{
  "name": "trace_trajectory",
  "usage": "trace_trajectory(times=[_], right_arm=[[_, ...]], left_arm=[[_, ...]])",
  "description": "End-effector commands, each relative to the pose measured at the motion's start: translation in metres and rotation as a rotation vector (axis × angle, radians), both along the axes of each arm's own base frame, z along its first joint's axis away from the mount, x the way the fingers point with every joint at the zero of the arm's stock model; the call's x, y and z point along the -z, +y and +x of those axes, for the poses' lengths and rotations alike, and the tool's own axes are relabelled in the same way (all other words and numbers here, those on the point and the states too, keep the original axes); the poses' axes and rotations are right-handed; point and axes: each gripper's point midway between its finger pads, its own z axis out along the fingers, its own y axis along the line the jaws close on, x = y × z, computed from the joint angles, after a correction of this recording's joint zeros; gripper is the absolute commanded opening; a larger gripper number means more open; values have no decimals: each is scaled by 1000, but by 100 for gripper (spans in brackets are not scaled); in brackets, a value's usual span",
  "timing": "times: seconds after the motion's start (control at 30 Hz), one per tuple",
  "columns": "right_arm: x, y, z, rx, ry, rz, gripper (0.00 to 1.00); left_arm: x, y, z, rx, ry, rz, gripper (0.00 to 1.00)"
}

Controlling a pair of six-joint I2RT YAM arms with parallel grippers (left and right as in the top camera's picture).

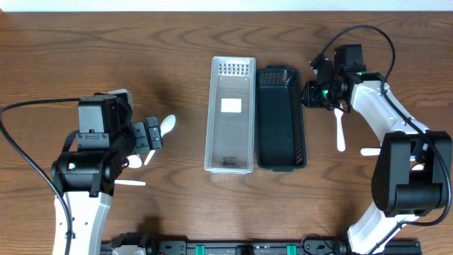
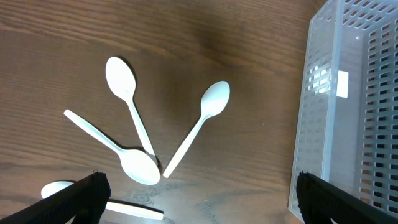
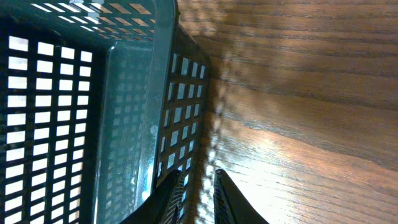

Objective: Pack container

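Observation:
A clear perforated container [image 1: 230, 113] stands at the table's middle, with a dark teal basket [image 1: 281, 117] touching its right side. Both look empty. Several white plastic spoons [image 2: 208, 112] lie on the wood to the left. My left gripper [image 2: 199, 205] is open wide and empty, high over the spoons, with the clear container [image 2: 323, 124] at its right finger. In the overhead view my left gripper [image 1: 152, 134] is beside one spoon [image 1: 167, 125]. My right gripper [image 1: 309, 94] is slightly open and empty, its fingertips [image 3: 198, 186] right against the outer right wall of the teal basket [image 3: 124, 124].
Two more white spoons lie on the right side, one upright in the overhead view [image 1: 340, 132] and one near the right arm's base [image 1: 371, 151]. A white handle [image 1: 131, 183] lies by the left arm. Black cables trail from both arms.

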Motion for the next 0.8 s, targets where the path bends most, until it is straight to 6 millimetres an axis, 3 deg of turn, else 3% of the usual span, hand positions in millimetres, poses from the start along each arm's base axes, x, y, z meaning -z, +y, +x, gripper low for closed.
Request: trace_trajectory(times=[0.0, 0.33, 0.4, 0.67, 0.77], right_arm=[[-5, 10, 3, -40, -19, 27, 19], [-10, 23, -4, -107, -20, 90, 20], [-8, 22, -9, -98, 8, 95, 26], [3, 16, -38, -26, 175, 82, 27], [3, 16, -38, -25, 177, 78, 31]], left_arm=[[-6, 1, 2, -8, -14, -2, 98], [-7, 1, 3, -8, -17, -2, 98], [-7, 1, 3, -8, -18, -2, 98], [-7, 1, 3, -8, -18, -2, 98], [-7, 1, 3, -8, -18, -2, 98]])
